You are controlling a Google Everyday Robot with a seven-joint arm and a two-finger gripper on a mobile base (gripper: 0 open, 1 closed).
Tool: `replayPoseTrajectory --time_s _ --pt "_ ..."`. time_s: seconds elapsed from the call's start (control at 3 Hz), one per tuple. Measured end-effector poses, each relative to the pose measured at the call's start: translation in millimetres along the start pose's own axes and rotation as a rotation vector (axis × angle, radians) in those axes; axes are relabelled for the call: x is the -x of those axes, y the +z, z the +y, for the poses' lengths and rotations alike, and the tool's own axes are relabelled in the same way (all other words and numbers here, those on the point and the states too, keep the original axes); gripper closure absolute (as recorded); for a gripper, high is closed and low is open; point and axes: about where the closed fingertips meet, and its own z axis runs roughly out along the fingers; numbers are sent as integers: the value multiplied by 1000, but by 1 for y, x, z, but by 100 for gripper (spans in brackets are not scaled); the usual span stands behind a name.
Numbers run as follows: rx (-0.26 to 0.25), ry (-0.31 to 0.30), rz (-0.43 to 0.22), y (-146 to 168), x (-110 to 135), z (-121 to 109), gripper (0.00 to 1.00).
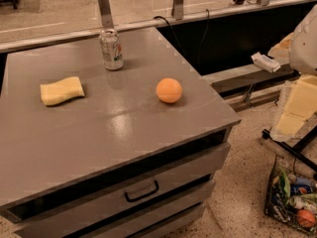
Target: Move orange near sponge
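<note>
The orange (169,90) is a smooth round fruit sitting on the grey counter top (99,133), right of centre. The pale yellow sponge (62,90) lies flat on the left part of the same counter, well apart from the orange. My gripper (293,114) shows as yellowish flat parts at the right edge of the camera view, beyond the counter's right edge and holding nothing. It hangs below a white arm part (304,38) and is some way right of the orange.
A drink can (111,49) stands upright at the back of the counter, between sponge and orange. Drawers with a dark handle (141,192) front the counter. A basket of colourful packets with a small orange ball (292,202) sits on the floor at lower right. A railing runs behind.
</note>
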Motion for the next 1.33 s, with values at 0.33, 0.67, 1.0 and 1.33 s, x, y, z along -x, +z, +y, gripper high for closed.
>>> replayPoseTrajectory --time_s 0.33,0.67,1.0,1.33 --pt "0 0 0 0 0 0 0" --pt "0 -32 -24 5 14 -6 0" --pt "8 -71 -74 21 45 -27 0" --pt "25 -105 -135 44 77 -53 0"
